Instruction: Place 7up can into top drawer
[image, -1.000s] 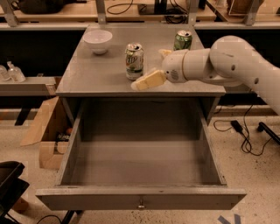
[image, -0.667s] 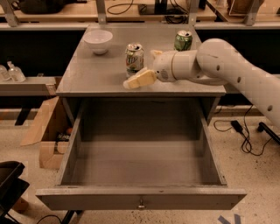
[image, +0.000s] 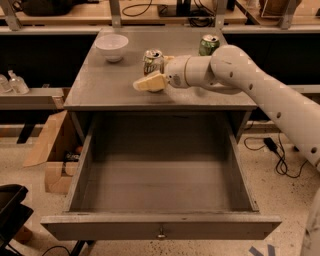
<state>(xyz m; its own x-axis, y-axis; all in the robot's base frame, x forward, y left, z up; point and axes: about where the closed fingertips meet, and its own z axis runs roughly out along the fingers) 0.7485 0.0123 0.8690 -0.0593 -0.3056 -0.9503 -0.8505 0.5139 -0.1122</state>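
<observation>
The 7up can (image: 153, 61), pale with green lettering and a silver top, stands upright on the grey table top (image: 100, 85) near its middle. My gripper (image: 159, 71) reaches in from the right at table height and is open. Its near yellowish finger (image: 148, 83) lies just in front of the can, and the tip of the far finger shows beside the can's right edge. The can touches neither finger that I can see. The top drawer (image: 160, 227) is pulled fully out below the table, empty inside, with a small metal knob at the centre of its front panel.
A darker green can (image: 208, 45) stands at the back right of the table, behind my arm. A white bowl (image: 111, 46) sits at the back left. A cardboard box (image: 50, 150) stands on the floor to the left, and cables (image: 275, 150) lie to the right.
My gripper has moved left along the table top, closing in on the 7up can. The can, bowl and drawer have not moved.
</observation>
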